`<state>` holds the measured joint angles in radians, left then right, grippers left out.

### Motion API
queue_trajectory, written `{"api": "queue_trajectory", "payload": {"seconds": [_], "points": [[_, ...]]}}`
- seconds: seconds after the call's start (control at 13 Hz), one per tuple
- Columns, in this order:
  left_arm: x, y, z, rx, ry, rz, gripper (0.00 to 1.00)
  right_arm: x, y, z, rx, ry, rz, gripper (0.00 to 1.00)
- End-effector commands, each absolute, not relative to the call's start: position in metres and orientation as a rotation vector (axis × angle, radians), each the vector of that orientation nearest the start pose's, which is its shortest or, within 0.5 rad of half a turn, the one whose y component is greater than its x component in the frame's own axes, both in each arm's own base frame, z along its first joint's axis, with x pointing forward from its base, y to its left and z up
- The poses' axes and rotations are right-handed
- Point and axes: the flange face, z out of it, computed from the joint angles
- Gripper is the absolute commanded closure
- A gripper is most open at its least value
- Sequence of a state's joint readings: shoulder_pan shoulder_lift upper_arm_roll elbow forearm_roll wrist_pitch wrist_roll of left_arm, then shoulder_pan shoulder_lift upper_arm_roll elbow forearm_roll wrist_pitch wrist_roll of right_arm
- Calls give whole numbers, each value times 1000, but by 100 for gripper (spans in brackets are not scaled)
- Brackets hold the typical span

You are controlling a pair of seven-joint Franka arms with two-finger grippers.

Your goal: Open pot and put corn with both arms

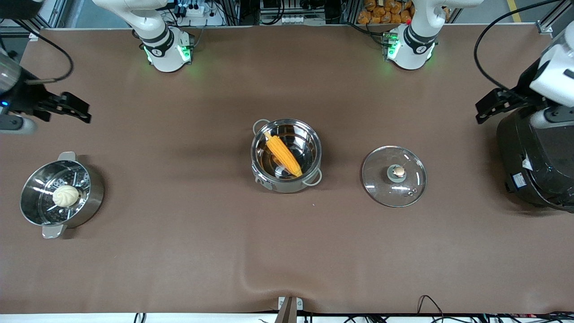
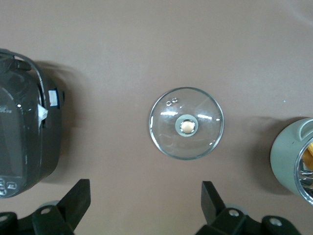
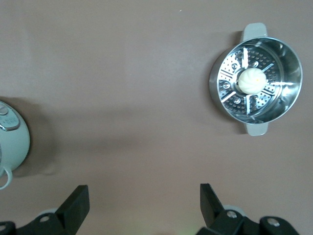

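Observation:
The steel pot [image 1: 286, 155] stands open in the middle of the table with the yellow-orange corn [image 1: 283, 154] lying slantwise inside it. Its glass lid [image 1: 394, 176] with the coppery knob lies flat on the table beside it, toward the left arm's end; the lid also shows in the left wrist view [image 2: 186, 123]. The pot's edge shows in the left wrist view [image 2: 292, 159] and the right wrist view [image 3: 12, 142]. My left gripper [image 1: 489, 108] is open and empty, up over the table beside the black cooker. My right gripper [image 1: 74, 109] is open and empty, over the table at the right arm's end.
A steel steamer pot [image 1: 60, 194] holding a white bun [image 1: 66, 196] stands at the right arm's end. A large black cooker [image 1: 536, 163] stands at the left arm's end. A fold rises in the brown cloth [image 1: 264, 273] near the front edge.

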<state>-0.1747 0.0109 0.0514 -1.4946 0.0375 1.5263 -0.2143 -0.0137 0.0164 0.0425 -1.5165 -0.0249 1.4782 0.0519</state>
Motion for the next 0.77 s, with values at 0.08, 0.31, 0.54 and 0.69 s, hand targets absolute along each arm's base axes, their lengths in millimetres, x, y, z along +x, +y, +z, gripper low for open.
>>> {"api": "queue_trajectory", "payload": {"seconds": [0.08, 0.31, 0.54, 0.69], "points": [[544, -43, 658, -3115, -130, -24, 0, 542, -30, 636, -3134, -39, 76, 0], [540, -48, 655, -3107, -119, 19, 0, 544, -25, 639, -3134, -17, 69, 0], [537, -48, 652, -3102, -119, 67, 0, 545, -18, 643, -3085, 65, 43, 0], [536, -49, 659, -3105, -117, 48, 0, 544, -17, 644, -3082, 62, 43, 0]]}}
